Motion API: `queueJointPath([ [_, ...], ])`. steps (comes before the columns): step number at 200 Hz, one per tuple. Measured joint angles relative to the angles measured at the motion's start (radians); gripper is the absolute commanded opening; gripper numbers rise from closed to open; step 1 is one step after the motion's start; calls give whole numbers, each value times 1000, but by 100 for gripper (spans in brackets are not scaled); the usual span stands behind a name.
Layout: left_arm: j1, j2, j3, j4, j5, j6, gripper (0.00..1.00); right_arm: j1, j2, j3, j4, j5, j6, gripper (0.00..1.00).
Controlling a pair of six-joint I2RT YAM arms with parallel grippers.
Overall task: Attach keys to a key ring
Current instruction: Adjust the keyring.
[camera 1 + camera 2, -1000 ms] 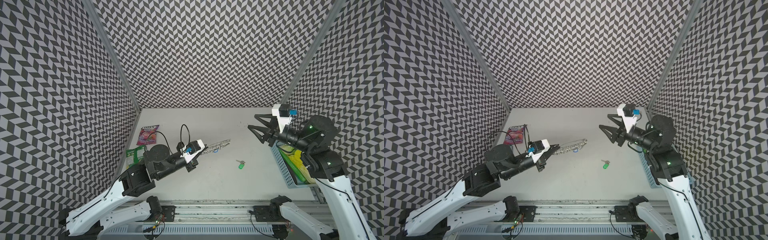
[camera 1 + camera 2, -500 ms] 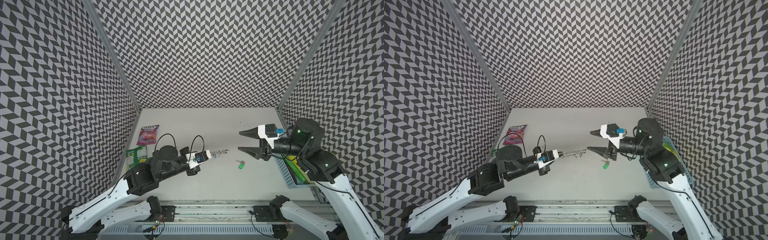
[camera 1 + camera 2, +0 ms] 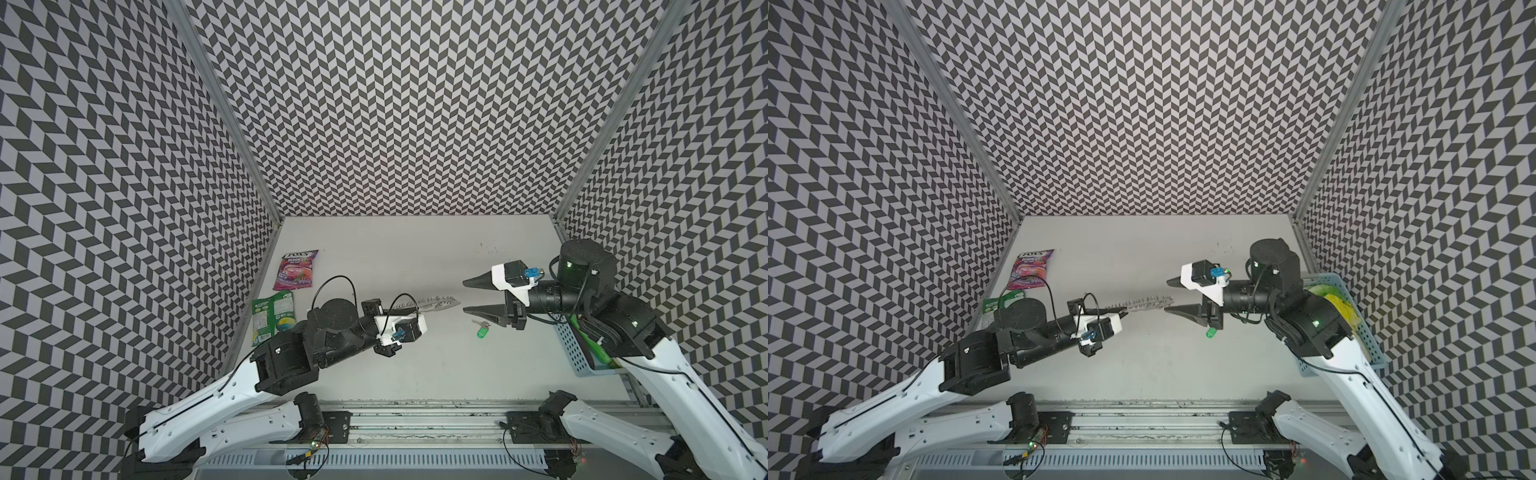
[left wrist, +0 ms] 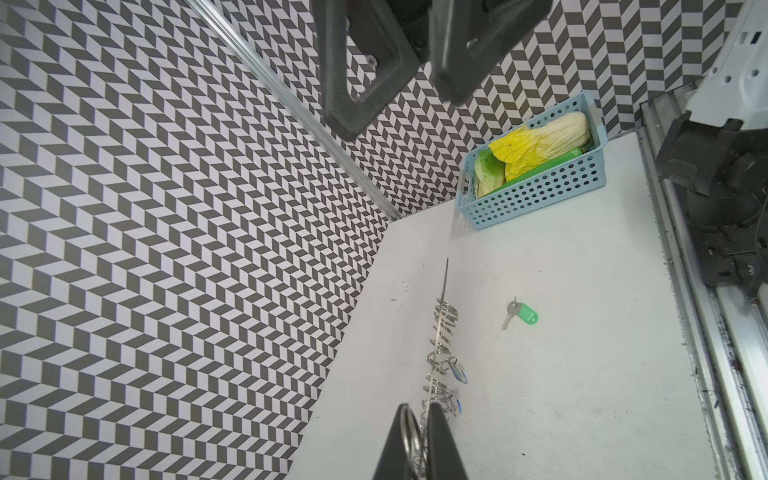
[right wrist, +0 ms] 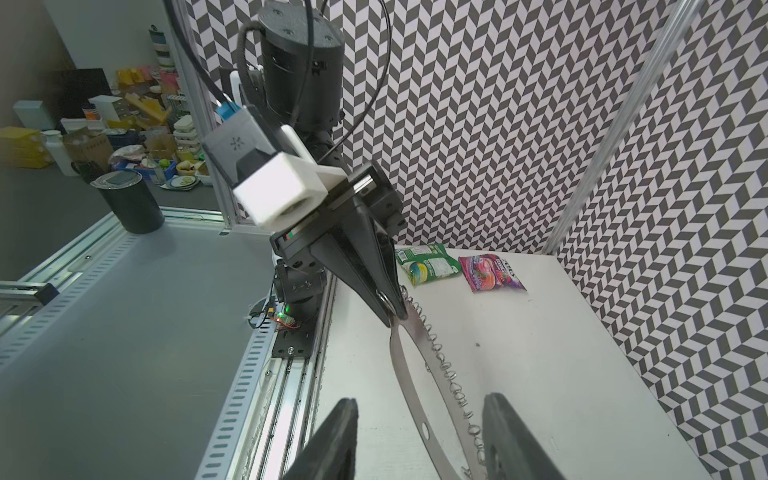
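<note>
The left end effector point(image 5: 388, 305), clamped on the key ring point(image 5: 419, 353), aims its long axis between the spread jaws of the right end effector point(image 3: 464, 296).

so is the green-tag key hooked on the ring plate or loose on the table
Loose: the key lies flat on the table, apart from the key ring held in the left gripper.

The key ring point(image 3: 436, 303) is a flat gray crescent plate, one long edge fringed with small silver wire rings. It is held clear of the table point(image 3: 415, 249), roughly level, clamped at one end by the left gripper point(image 5: 388, 305); the pointed free end is unsupported. The keys point(image 3: 482, 331), one small silver key joined to a bright green oblong tag, lie flat and loose on the table near that free end, attached to no ring
</note>
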Motion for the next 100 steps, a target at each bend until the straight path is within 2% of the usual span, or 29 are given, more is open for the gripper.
queueJointPath([
  [55, 0, 0, -20, 34, -27, 22, 0, 0, -24, -100, 121, 80, 78, 44],
  [83, 0, 1, -29, 40, -46, 6, 0, 0, -35, -126, 205, 152, 190, 49],
  [100, 5, 9, -29, 48, -56, -40, 0, 0, -32, -127, 245, 252, 332, 59],
])
